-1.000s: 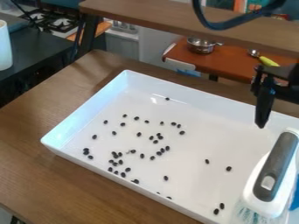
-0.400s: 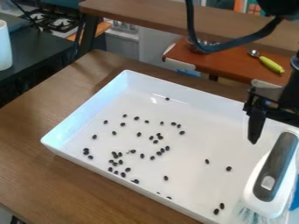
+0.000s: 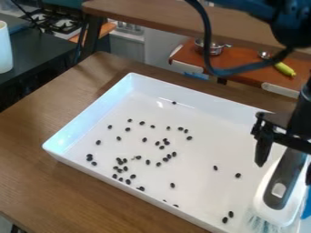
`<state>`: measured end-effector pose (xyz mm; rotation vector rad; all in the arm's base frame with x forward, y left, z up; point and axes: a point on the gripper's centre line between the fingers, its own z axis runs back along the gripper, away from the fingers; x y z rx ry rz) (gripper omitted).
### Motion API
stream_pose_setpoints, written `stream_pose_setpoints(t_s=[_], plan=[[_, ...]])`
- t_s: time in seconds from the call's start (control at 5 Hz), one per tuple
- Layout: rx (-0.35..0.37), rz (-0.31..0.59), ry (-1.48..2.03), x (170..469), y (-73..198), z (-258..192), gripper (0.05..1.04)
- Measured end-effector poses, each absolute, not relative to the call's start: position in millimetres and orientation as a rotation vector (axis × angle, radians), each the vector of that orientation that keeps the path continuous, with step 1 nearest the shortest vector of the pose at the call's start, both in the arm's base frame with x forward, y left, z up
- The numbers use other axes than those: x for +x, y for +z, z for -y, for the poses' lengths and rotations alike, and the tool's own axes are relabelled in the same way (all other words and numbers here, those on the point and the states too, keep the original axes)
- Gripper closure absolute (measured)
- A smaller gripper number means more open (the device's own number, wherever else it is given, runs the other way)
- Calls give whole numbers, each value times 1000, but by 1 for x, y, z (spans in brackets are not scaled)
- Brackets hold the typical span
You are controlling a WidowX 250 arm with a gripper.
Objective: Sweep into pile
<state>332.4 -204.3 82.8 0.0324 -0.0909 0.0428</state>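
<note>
The black gripper (image 3: 285, 163) stands open at the right side, its fingers apart on either side of the upper end of the brush handle. The brush (image 3: 283, 182), white with a grey grip and pale bristles at its lower end, leans at the right end of the white tray (image 3: 85, 119). Its handle top is partly hidden behind the gripper. Several dark beans are scattered over the tray floor, mostly in the left half, with a loose cluster (image 3: 121, 161) left of centre. One bean (image 3: 174, 103) lies near the back wall and a pair (image 3: 228, 217) near the front right.
The tray's raised walls stand on a brown wooden table (image 3: 36, 150). Behind it are a wooden shelf (image 3: 152, 16) and a red-brown surface with a metal pot (image 3: 209, 47). A blue object (image 3: 307, 207) sits at the right edge.
The gripper has come down and slightly left over the tray, and its fingers now flank the brush handle. Brush and beans have not moved.
</note>
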Motion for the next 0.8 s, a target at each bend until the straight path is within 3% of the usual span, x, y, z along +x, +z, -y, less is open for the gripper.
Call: stream_pose_setpoints(t_s=[0.2,0.4,0.6,0.8], plan=[[55,91,47,334,71,204,133],[54,93,51,335,71,204,423],[48,84,52,334,70,204,587],[47,70,59,334,69,197,587]])
